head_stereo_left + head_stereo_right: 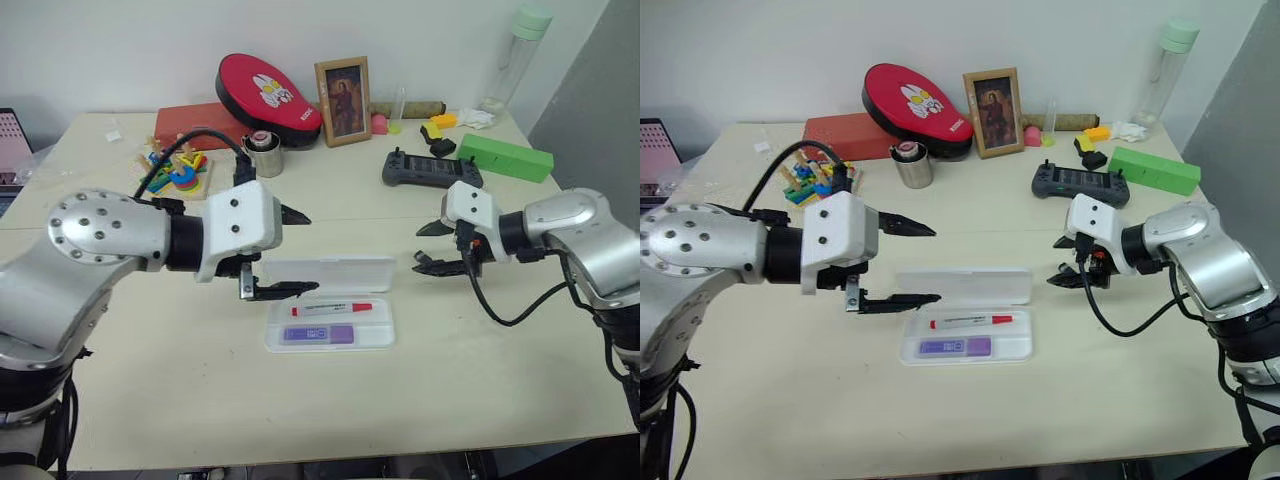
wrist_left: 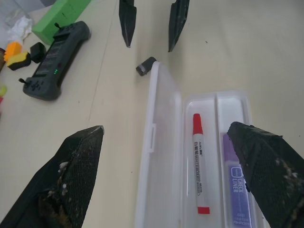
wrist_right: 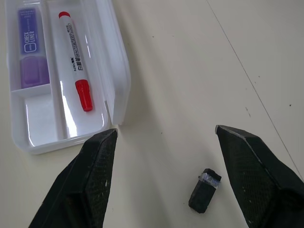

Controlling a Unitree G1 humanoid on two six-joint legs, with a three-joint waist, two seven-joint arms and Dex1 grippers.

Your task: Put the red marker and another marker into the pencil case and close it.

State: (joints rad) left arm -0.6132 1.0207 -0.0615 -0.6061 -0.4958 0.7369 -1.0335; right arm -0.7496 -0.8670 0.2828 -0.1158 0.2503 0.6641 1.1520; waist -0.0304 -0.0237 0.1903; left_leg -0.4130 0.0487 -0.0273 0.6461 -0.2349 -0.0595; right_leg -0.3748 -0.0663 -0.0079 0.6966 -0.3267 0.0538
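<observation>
1. Left gripper (image 1: 292,252): fingers spread wide, empty, above the left end of the white plastic hinged pencil case (image 1: 372,338).
2. Right gripper (image 1: 430,246): fingers apart, empty, right of the case's raised lid edge.
3. Slim red-capped white marker (image 1: 331,309) and flat lavender-purple marker (image 1: 318,334) lie side by side in the open tray.
4. Small black block (image 3: 204,189) on bare table right of the case.

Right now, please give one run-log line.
red marker: in case | purple marker: in case | lid: open | left gripper: open | right gripper: open
</observation>
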